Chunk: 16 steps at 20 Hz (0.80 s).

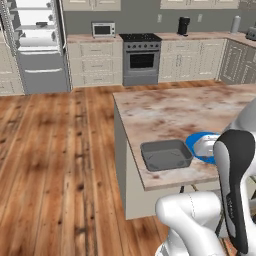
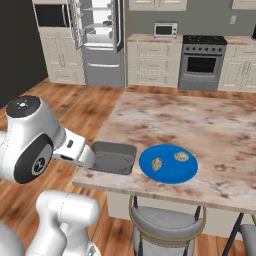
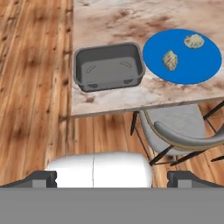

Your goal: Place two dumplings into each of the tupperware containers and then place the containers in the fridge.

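One dark grey tupperware container (image 3: 109,66) sits empty near the island's front corner, and it shows from the sides too (image 1: 166,155) (image 2: 114,157). Right of it lies a round blue plate (image 3: 192,65) (image 2: 167,172) carrying two dumplings (image 3: 169,60) (image 3: 194,41), seen again from the right base (image 2: 157,163) (image 2: 181,156). My gripper (image 3: 112,179) hangs high above the floor in front of the island, open, its two fingertips (image 3: 43,178) spread wide with nothing between them. The fridge (image 1: 35,50) (image 2: 100,40) stands at the far wall with its door open and white shelves showing.
The marble island counter (image 1: 170,112) stretches back and right. A grey stool (image 3: 175,127) (image 2: 165,220) stands under its front edge below the plate. An oven (image 1: 141,60) and a microwave (image 1: 103,30) line the back wall. Wooden floor lies left of the island.
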Motion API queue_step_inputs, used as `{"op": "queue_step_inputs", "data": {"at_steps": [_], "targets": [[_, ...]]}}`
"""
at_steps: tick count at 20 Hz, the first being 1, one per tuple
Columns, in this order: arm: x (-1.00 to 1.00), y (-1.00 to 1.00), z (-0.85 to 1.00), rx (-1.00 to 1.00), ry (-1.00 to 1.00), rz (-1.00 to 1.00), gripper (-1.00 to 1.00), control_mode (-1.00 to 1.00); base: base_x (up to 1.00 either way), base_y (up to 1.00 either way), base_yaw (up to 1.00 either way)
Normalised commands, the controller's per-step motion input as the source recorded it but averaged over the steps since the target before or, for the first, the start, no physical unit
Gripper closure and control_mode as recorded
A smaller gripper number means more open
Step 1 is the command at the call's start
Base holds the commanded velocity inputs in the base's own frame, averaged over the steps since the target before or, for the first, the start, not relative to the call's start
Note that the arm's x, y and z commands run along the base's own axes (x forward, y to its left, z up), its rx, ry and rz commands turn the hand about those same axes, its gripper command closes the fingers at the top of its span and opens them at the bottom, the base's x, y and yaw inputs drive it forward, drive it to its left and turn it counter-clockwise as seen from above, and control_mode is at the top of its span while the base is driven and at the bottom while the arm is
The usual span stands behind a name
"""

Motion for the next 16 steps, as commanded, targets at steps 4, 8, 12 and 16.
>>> {"op": "queue_step_inputs", "data": {"at_steps": [4,8,12,16], "targets": [[0.90,-0.99,-0.36,0.08,0.00,0.00,-1.00,-1.00,0.00,0.00,0.00],[0.96,-0.99,-0.43,0.08,0.02,0.00,-1.00,-1.00,0.00,0.00,0.00],[0.89,-0.84,-0.51,0.02,0.04,0.00,-1.00,-1.00,0.00,0.00,0.00],[0.84,-0.69,-0.52,0.00,0.09,0.00,-1.00,-1.00,0.00,0.00,0.00]]}}
